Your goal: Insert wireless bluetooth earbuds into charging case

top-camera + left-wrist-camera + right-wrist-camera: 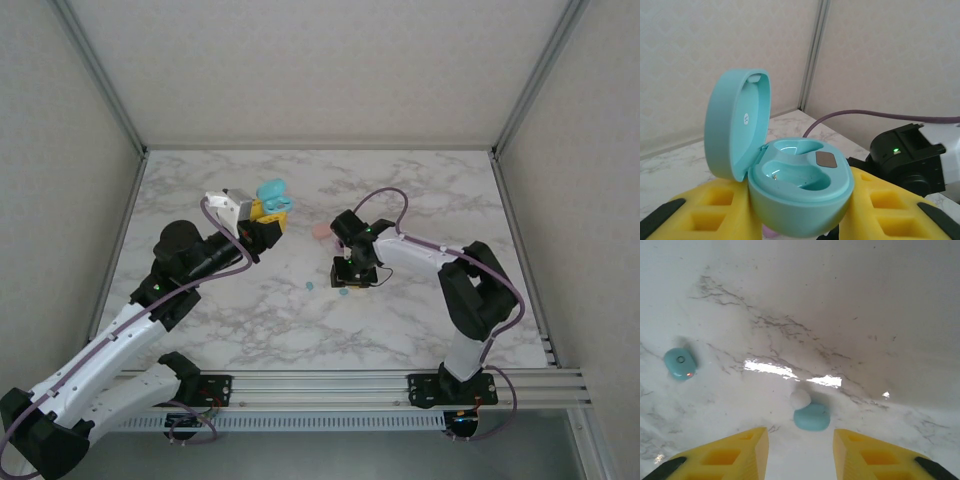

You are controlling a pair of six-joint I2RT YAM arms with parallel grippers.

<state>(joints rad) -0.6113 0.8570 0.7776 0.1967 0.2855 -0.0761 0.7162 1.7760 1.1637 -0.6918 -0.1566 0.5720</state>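
Note:
My left gripper is shut on a teal charging case, held above the table's back left with its lid swung open. Both wells in the case are empty. On the marble lie two teal earbuds. One earbud, with a white tip, rests just ahead of my right gripper, whose yellow fingers stand open with nothing between them. The other earbud lies farther left. From above, the two earbuds lie beside the right gripper.
A peach-pink oval piece lies on the table behind the right arm's wrist. Metal posts and pale walls close in the marble table on three sides. The right arm's black wrist stands off to the right of the case.

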